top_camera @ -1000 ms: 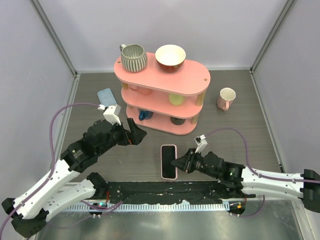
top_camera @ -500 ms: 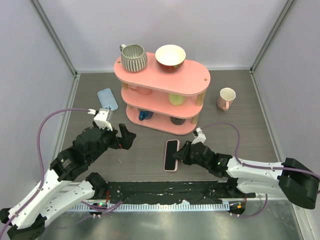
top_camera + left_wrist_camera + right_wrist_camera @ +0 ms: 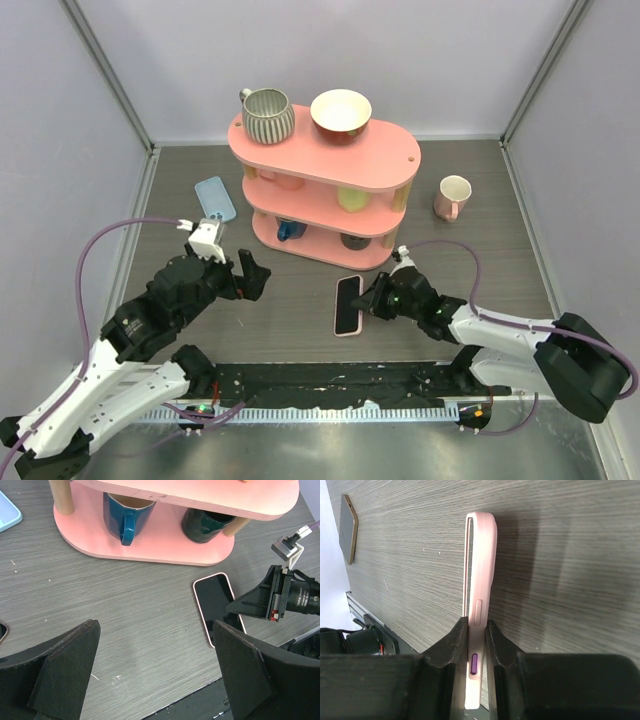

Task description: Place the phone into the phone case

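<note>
Right gripper [image 3: 475,626] pinches the phone [image 3: 347,306], pink-edged and dark-screened, by its side.

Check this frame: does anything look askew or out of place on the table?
The pink-edged, black-screened phone in front of the pink three-tier shelf is tilted up, not flat on the table, its long edge pinched by the right gripper. Nothing looks spilled or damaged.

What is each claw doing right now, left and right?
Left claw: open, holding nothing.
Right claw: closed on the pink phone, pinching it across its thin edge.
</note>
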Robot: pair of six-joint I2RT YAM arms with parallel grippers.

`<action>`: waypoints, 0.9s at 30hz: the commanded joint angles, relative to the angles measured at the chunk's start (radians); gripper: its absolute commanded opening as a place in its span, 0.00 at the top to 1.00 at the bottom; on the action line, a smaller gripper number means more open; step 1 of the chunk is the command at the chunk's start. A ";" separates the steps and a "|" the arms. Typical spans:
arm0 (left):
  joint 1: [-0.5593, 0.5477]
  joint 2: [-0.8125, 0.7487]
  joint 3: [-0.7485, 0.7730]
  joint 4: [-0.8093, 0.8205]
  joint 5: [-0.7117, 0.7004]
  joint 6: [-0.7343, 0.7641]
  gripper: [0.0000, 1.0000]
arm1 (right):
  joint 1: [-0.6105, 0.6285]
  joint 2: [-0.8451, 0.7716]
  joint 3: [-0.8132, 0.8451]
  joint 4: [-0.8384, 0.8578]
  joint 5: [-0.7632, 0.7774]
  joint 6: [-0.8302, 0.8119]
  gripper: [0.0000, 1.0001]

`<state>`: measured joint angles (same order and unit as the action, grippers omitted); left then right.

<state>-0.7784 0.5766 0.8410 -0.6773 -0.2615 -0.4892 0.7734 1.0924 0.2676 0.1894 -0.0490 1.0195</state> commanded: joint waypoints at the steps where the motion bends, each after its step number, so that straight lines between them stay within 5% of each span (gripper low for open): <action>1: 0.002 -0.021 -0.008 0.013 -0.008 -0.002 0.00 | -0.022 0.077 0.047 -0.103 0.003 -0.159 0.82; 7: 0.002 0.041 0.006 -0.028 -0.088 -0.057 0.00 | -0.025 0.014 0.090 -0.224 0.112 -0.157 0.64; 17: 0.016 0.192 0.050 -0.126 -0.237 -0.233 0.00 | -0.033 -0.123 0.111 -0.360 0.152 -0.188 0.62; 22: 0.186 0.268 0.043 -0.146 -0.118 -0.308 0.00 | -0.033 -0.285 0.163 -0.467 0.094 -0.266 0.49; 27: 0.522 0.350 0.055 -0.136 0.001 -0.359 0.00 | -0.031 -0.515 0.176 -0.571 0.076 -0.323 0.15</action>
<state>-0.4446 0.8886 0.8509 -0.8082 -0.3447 -0.7628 0.7441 0.7170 0.3992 -0.2813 0.0372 0.7719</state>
